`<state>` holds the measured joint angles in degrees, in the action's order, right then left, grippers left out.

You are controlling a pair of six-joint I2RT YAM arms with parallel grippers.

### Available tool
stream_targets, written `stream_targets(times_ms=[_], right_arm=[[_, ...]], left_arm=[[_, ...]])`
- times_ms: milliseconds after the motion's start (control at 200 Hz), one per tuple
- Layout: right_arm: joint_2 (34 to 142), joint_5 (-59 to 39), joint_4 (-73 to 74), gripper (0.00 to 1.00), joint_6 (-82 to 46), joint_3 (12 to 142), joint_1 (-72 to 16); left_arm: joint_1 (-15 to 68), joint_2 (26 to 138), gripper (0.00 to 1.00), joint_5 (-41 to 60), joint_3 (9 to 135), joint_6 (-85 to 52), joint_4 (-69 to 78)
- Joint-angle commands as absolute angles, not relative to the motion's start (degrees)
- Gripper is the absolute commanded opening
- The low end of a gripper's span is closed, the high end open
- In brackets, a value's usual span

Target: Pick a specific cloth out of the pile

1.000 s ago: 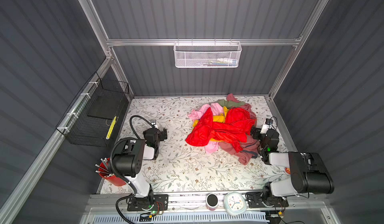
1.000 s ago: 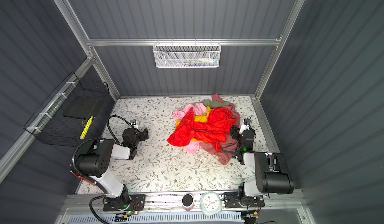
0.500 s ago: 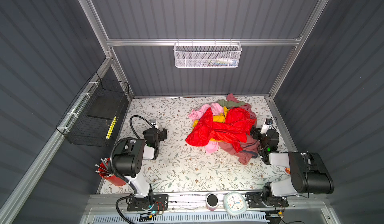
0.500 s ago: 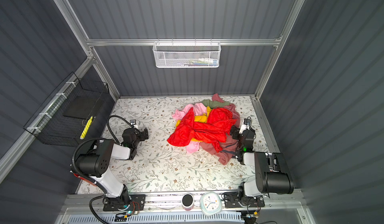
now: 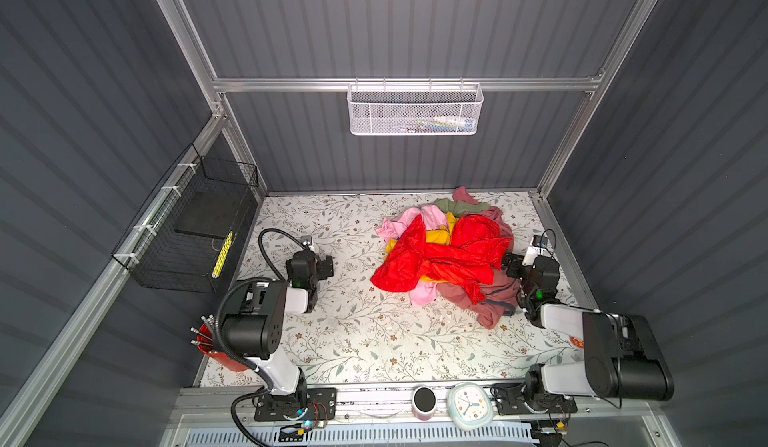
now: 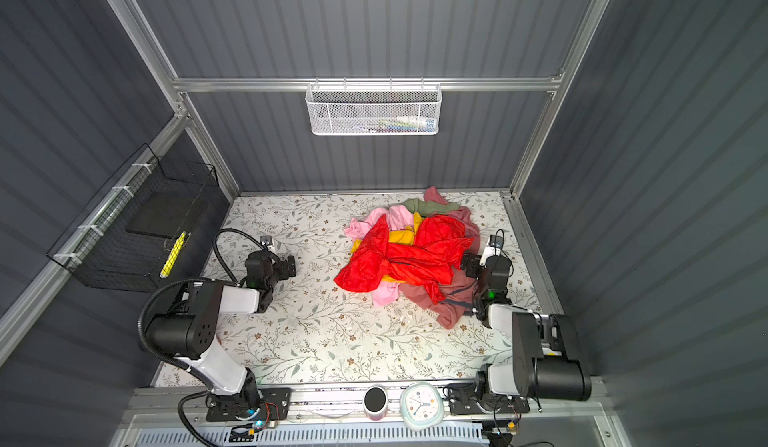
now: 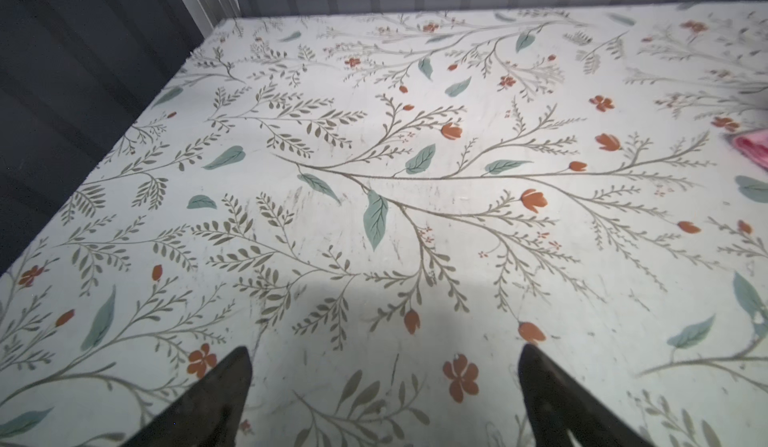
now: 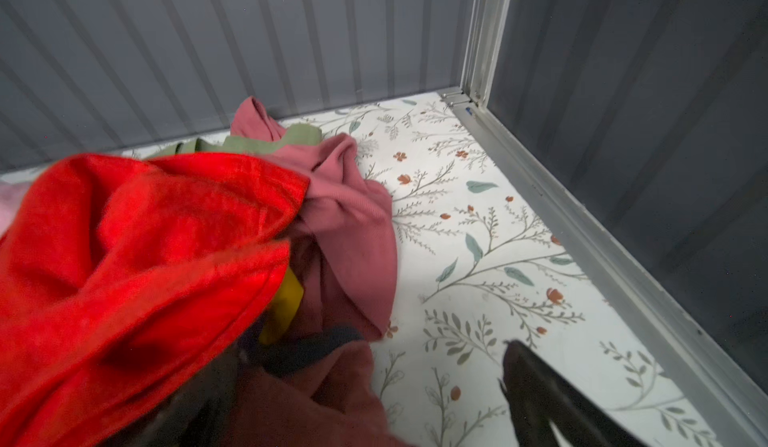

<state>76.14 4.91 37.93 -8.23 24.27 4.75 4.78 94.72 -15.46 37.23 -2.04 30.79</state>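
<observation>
Heaped toward the far right of the floral table (image 5: 332, 341): the pile (image 5: 440, 254), bright red on top, with light pink, mustard yellow, olive green and dusty pink beneath and around. At its near right edge, spilling onto the table and partly under the red garment: the cloth (image 5: 484, 314), dusty salmon with a grey-blue trimmed band. No lettering in sight.

Low against the pile's right flank, just beside the cloth: right pincer (image 5: 510, 267), jaws wide apart and clamped on nothing. In the right wrist view, one black finger (image 8: 536, 391) over bare table, its partner half buried in folds of the cloth (image 8: 316, 403).

Well apart from the pile, on the left: left pincer (image 7: 385, 349), jaws wide apart over bare table, empty.

Hung on the back wall: white mesh basket (image 5: 415, 110), with a few slim items lying in its right half, too small to name.

Fixed to the left wall: black wire basket (image 5: 187, 237), holding a dark flat slab (image 5: 208, 214) and a yellow stick-like item (image 5: 222, 254) against its wall.

At the near left corner of the table: red cup (image 5: 220, 353), with metal-tipped tools standing in it.
</observation>
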Motion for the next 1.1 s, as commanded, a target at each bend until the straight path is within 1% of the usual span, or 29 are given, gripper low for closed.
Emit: stream_targets(times_ms=[0,45,105,200,350,375,445,545,666,721,841,1096], right_arm=[[71.2,2.4,15.4,0.99,-18.8,32.9,8.7],[70.3,0.8,10.7,0.99,-22.6,34.5,9.9],[69.2,-1.7,6.2,0.99,-26.5,35.7,11.6],[68.3,-9.3,0.7,0.99,-32.5,36.6,15.0],[67.2,-18.5,-1.6,0.99,-39.1,34.8,19.7],[67.2,-21.2,-1.8,0.98,-39.8,34.4,20.3],[67.4,-24.2,-2.8,0.96,-41.4,34.0,21.9],[68.6,-26.8,-6.7,0.91,-42.0,34.9,23.3],[70.9,-28.9,-14.3,0.8,-39.6,37.3,23.6],[71.9,-28.8,-18.3,0.75,-37.2,38.4,23.6],[73.7,-26.6,-27.3,0.68,-32.5,40.4,23.6],[77.1,-27.9,-28.4,0.55,-31.5,41.5,22.5]], left_arm=[[4.4,91.0,1.0,-18.0,51.6,-7.8,4.2],[4.4,91.1,1.0,-16.2,53.9,-9.5,1.2],[4.4,90.6,1.0,-13.0,54.1,-12.5,1.0],[4.5,89.5,1.0,-11.3,52.8,-17.4,2.4],[4.7,89.6,1.0,-10.4,52.6,-21.8,1.7],[4.7,89.6,1.0,-10.4,52.4,-22.7,1.9],[4.7,89.2,1.0,-10.6,52.1,-25.5,2.7],[4.7,88.4,1.0,-11.2,50.8,-29.6,4.9],[4.7,88.0,1.0,-10.9,50.3,-31.4,6.1],[4.9,88.0,1.0,-10.8,50.3,-31.2,5.6],[5.9,87.6,1.0,-11.4,50.3,-29.6,4.0],[8.9,87.6,1.0,-13.4,49.8,-28.3,3.1]])
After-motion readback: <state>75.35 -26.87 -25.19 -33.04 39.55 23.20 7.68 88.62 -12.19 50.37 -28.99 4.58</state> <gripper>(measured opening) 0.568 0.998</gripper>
